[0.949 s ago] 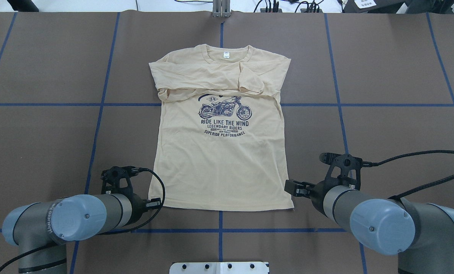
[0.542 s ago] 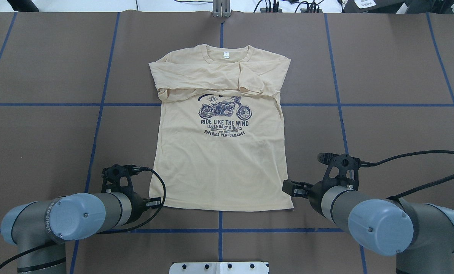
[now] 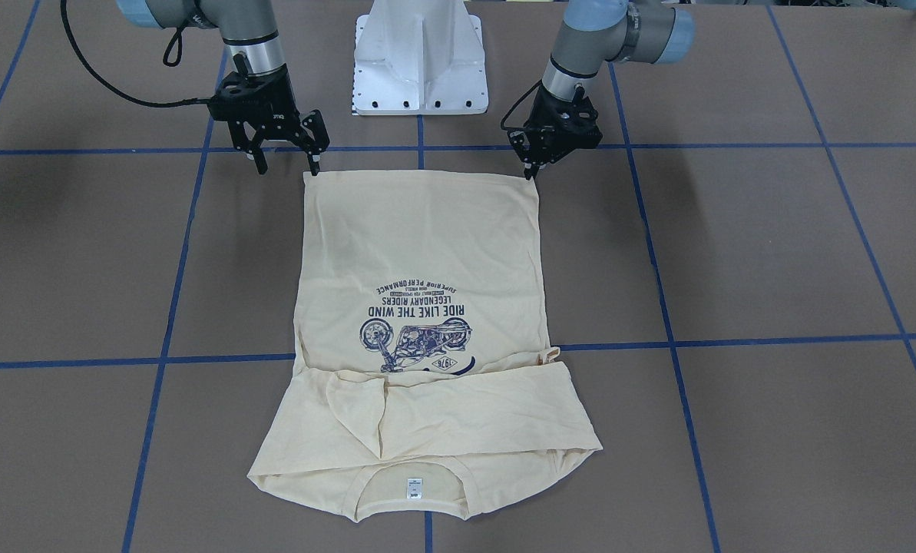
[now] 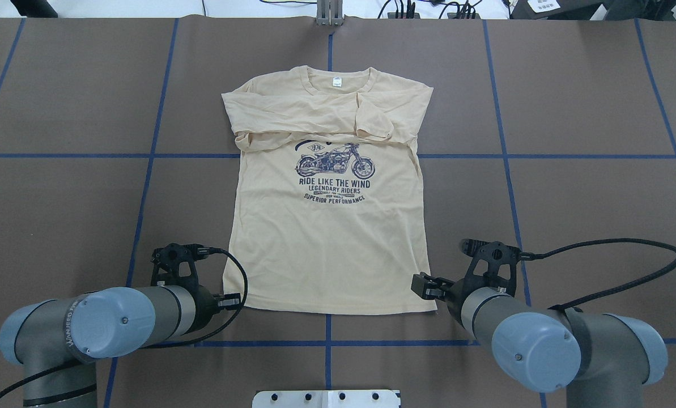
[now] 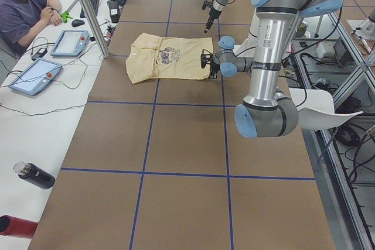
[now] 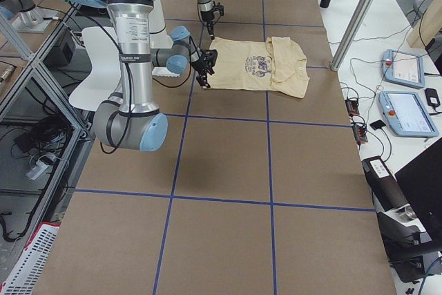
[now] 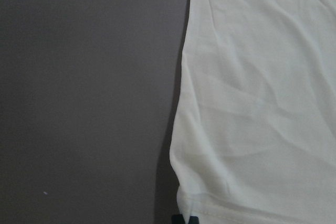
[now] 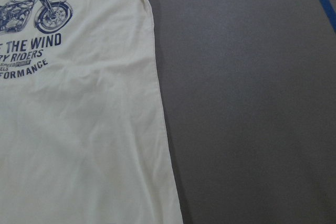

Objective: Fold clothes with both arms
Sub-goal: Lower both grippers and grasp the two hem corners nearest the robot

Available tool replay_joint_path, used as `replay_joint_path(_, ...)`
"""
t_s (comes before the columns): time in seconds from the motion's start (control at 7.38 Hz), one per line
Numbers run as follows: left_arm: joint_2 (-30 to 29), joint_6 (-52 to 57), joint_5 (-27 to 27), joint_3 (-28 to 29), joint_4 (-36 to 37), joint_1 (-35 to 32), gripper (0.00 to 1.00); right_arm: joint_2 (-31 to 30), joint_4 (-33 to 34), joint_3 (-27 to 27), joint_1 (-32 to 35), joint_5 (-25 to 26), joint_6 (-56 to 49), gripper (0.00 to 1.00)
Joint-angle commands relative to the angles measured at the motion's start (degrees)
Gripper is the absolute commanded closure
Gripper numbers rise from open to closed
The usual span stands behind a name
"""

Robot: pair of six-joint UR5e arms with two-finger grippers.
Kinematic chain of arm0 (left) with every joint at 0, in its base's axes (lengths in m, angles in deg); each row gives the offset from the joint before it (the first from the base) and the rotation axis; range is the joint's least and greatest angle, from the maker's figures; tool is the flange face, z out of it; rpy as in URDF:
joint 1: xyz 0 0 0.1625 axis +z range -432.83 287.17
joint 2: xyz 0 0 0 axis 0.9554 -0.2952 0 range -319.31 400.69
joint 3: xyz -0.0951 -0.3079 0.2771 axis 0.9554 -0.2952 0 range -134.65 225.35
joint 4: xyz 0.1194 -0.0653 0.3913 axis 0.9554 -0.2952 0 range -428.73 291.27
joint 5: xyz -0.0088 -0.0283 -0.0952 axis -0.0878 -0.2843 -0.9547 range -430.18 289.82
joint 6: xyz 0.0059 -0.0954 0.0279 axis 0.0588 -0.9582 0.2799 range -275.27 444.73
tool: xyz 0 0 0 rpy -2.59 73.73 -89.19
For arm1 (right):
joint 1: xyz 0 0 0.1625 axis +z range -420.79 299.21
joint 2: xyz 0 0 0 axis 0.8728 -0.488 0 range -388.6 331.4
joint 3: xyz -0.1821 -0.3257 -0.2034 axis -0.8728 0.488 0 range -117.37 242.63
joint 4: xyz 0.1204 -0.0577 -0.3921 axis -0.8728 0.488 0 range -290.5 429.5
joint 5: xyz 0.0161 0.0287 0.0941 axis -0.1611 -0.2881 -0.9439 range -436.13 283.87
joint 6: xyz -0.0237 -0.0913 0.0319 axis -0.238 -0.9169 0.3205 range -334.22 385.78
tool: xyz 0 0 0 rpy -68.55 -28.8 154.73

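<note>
The shirt (image 4: 326, 255) lies flat and print-up on the middle of the table (image 4: 570, 113), sleeves folded across the chest. Its long axis runs straight away from the robot, with the collar (image 4: 338, 76) far and the hem (image 3: 419, 172) near. The hem lies crosswise between the two claws, so each arm is nearer its own corner. The right gripper (image 3: 287, 167) hangs just beside the hem's right corner, a little to the outside, with its jaws spread wide and nothing between them. The left gripper (image 3: 533, 170) points down at the left corner, which shows at the bottom edge of its wrist view. Its jaws are shut, and they seem to hold cloth. We judge that the coming grasp turns on bringing the right claw inward onto its corner.
</note>
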Motion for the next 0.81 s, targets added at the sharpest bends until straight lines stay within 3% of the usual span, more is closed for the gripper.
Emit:
replay_joint_path(0.0,0.00,0.02,-0.09,-0.16,0.01,0.01,1.00,0.50,0.09,1.56,-5.04,6.22,4.89,0.41)
replay_joint_path(0.68,0.00,-0.07,-0.17,-0.51,-0.08,0.01,1.00,0.76,0.09,5.17,-7.44,9.32,5.17,0.51)
